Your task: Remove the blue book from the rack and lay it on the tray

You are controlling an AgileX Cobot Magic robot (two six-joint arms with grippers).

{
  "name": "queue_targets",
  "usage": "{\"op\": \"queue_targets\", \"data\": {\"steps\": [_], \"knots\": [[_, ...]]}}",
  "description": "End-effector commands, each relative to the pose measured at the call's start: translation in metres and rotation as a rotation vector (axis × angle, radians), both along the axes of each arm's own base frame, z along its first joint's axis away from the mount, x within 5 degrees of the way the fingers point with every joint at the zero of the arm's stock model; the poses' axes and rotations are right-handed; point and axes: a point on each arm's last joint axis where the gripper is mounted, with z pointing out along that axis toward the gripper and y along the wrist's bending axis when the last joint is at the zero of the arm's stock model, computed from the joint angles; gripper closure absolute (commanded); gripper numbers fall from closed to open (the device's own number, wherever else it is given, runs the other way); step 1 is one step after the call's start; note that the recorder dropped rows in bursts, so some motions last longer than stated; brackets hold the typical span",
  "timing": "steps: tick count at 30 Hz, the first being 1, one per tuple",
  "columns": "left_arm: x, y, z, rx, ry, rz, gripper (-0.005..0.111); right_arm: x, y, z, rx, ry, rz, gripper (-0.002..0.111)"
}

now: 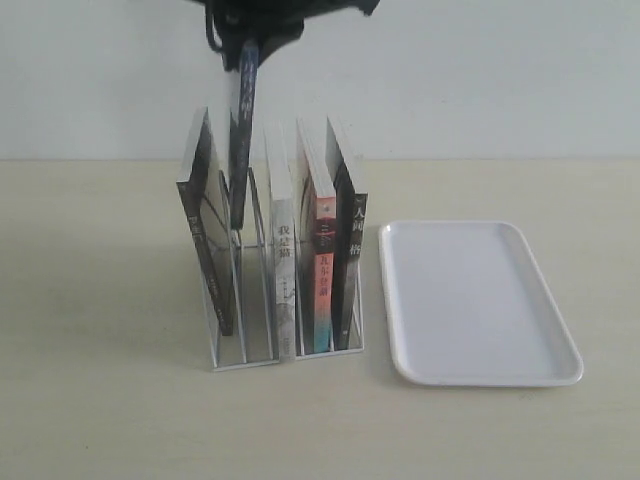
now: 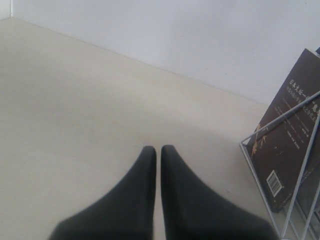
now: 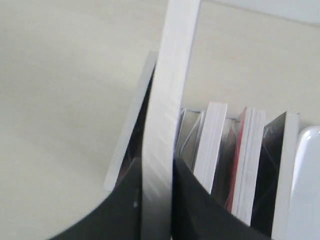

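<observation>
The blue book (image 1: 240,140) hangs upright, partly raised out of the white wire rack (image 1: 245,355), with its lower end still between the dividers. My right gripper (image 1: 250,45) is shut on the book's top edge. In the right wrist view the book's white page edge (image 3: 170,90) runs between the black fingers (image 3: 192,195) of my right gripper (image 3: 157,170). The white tray (image 1: 480,375) lies flat to the right of the rack with nothing on it. Over bare table left of the rack (image 2: 300,175), my left gripper (image 2: 158,149) is shut with nothing in it.
The rack also holds a dark-covered book (image 1: 205,230) at the left, a white-spined book (image 1: 284,270), a red-and-teal-spined book (image 1: 322,280) and a black-spined book (image 1: 352,260). A pale wall stands behind the table.
</observation>
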Motion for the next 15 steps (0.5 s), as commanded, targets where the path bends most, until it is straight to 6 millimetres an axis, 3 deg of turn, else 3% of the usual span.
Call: {"op": "queue_targets", "data": {"steps": [1, 15], "knots": [[0.0001, 0.0000, 0.0004, 0.005, -0.012, 0.000, 0.103, -0.0122, -0.0139, 0.0355, 0.073, -0.098, 0.014, 0.108], [0.0001, 0.0000, 0.0004, 0.005, -0.012, 0.000, 0.103, -0.0125, -0.0152, 0.0371, 0.059, -0.115, 0.026, 0.108]]}}
